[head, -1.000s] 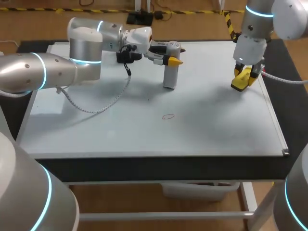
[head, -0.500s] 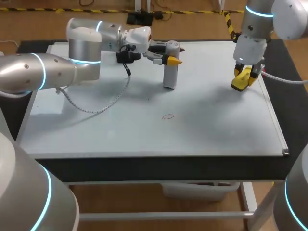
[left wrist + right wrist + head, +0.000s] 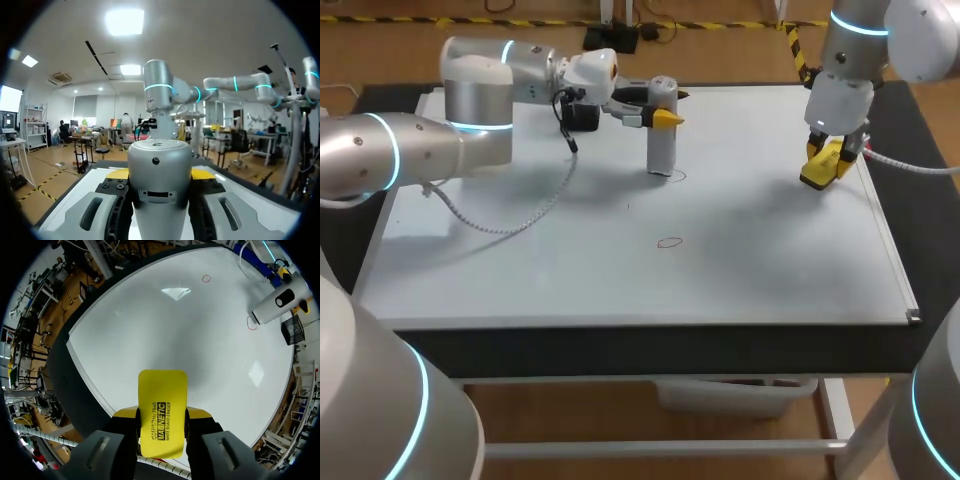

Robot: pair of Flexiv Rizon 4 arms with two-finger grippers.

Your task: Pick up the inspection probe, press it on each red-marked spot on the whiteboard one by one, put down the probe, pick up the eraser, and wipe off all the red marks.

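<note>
Looking like a robotics lab bench: a silver left arm (image 3: 470, 110) and a silver right arm (image 3: 845, 60), both glowing with cyan light rings at the joints, are hanging over a flat white whiteboard (image 3: 740, 250) lying on a black-edged tabletop (image 3: 620, 345).

The silver left arm (image 3: 420, 150) reaches from the left across the far side, wrist horizontal, its yellow-tipped left gripper (image 3: 658, 108) clamped on an upright grey cylindrical probe (image 3: 662, 150). The silver right arm (image 3: 850, 50) hangs at the far right, with the right gripper (image 3: 827, 160) pointing down and gripping a flat yellow eraser (image 3: 817, 178).
</note>
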